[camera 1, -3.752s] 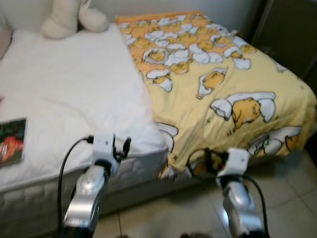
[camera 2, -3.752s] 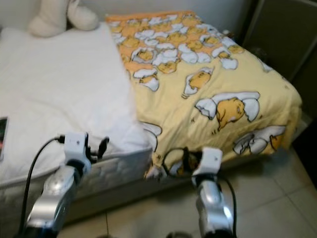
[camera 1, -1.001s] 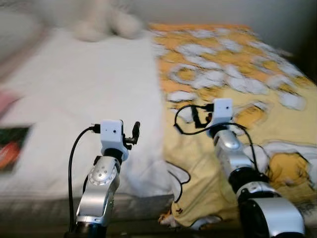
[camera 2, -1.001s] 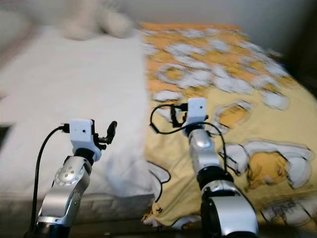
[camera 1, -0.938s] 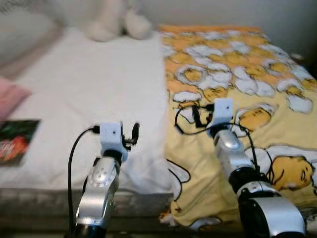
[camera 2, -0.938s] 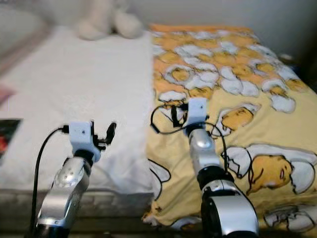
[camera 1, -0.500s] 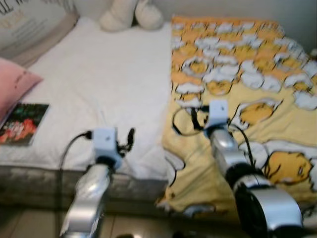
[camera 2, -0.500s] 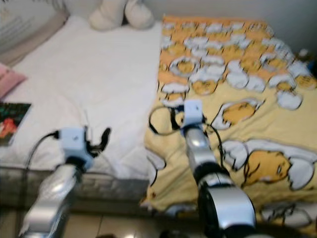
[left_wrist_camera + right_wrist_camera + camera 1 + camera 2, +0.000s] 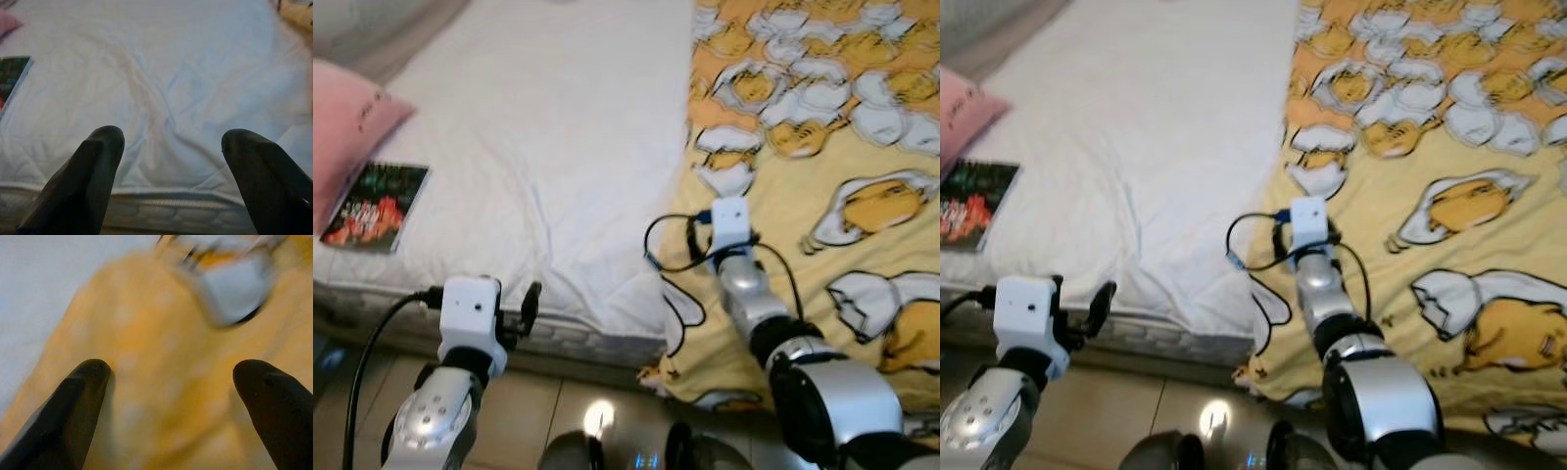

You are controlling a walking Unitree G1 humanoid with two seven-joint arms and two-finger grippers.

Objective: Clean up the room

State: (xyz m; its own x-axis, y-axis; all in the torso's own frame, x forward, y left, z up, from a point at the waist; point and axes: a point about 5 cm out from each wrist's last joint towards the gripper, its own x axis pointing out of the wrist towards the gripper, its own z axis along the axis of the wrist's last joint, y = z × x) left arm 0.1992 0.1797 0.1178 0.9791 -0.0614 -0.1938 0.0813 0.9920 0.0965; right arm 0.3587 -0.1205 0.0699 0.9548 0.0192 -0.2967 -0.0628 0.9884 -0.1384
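Observation:
A yellow blanket point(image 9: 822, 147) printed with egg characters covers the right half of the bed, and its left edge lies along the bare white sheet point(image 9: 558, 127). My right gripper point(image 9: 171, 372) is open and hovers close over the blanket near that edge, its wrist point(image 9: 729, 223) low above the fabric. My left gripper point(image 9: 171, 142) is open too, held in front of the mattress's front edge point(image 9: 587, 338) and facing the creased white sheet point(image 9: 161, 98). A book with a dark red and green cover point(image 9: 374, 206) lies on the sheet at the left.
A pink pillow point(image 9: 347, 117) lies at the bed's left edge, just behind the book. Beige floor tiles point(image 9: 568, 411) run along the front of the bed. The blanket hangs over the bed's front edge point(image 9: 705, 377).
The camera has tilted down and come closer, so the plush toy has left the top of the picture. My left gripper stays at about the same height, at the mattress edge. Both stay open.

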